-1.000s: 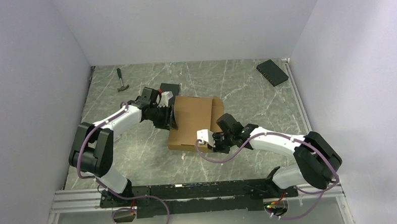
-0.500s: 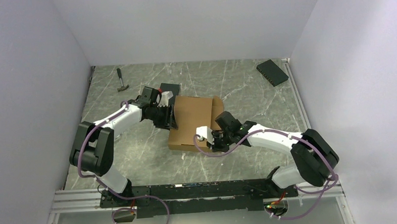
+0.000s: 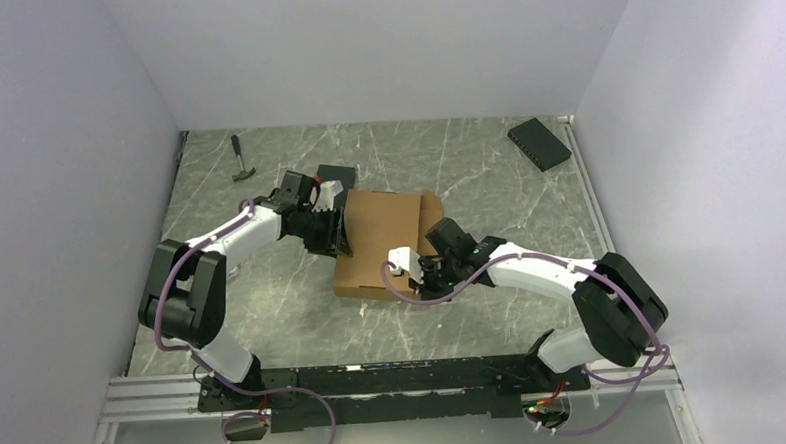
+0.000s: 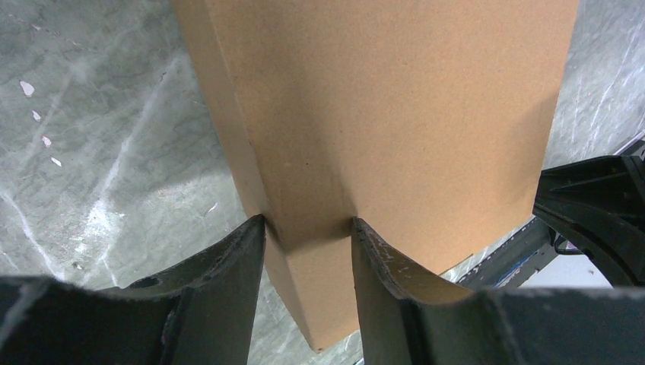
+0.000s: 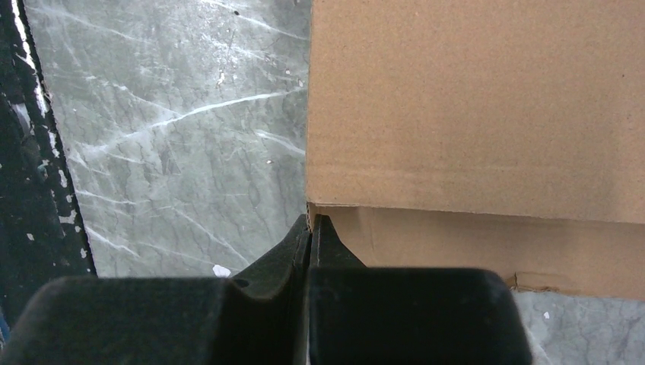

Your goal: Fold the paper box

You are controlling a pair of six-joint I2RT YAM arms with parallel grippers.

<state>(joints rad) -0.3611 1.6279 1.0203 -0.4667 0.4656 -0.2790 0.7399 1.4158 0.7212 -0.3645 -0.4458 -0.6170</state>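
- I see the paper box (image 3: 380, 238) in the middle of the top view, lying on the table (image 3: 488, 188) between the two arms. It is plain brown corrugated cardboard, unprinted, with a matte, faintly ribbed face.
- Its top panel lies flat over the body, so I cannot see inside. A flap stands up along its right side.
- My left gripper (image 4: 308, 251) is part open at the box's left edge, both dark fingers on the outside of the box.
- My right gripper (image 5: 310, 224) has its fingers pressed together, the tips touching the box's corner just under the top panel.
- The table is grey-green stone with white veins.
- A hammer (image 3: 241, 161) lies at upper left, a flat black box (image 3: 540, 143) at upper right, and a second black box (image 3: 335, 174) is just behind the left wrist.
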